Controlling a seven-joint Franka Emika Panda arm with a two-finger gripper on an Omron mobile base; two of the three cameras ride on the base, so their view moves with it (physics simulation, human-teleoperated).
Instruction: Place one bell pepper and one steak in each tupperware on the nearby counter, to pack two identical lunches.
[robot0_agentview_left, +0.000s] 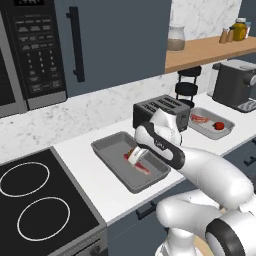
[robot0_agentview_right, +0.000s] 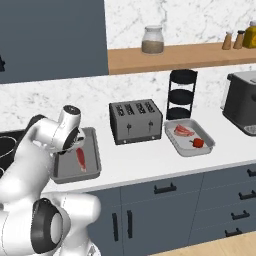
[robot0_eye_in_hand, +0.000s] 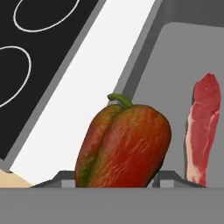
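Gripper (robot0_eye_in_hand: 116, 177) pinching a bell pepper (robot0_eye_in_hand: 124, 146) over the near tupperware (robot0_agentview_left: 107, 147), beside its steak (robot0_eye_in_hand: 202, 131); next, lower and release.

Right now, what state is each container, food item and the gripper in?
Two-finger gripper: shut on a glossy red bell pepper, over the near tray.
Near shallow grey tupperware tray: holds one flat pink steak, no pepper resting in it yet.
Far grey tupperware tray: holds a second steak and a second red pepper.
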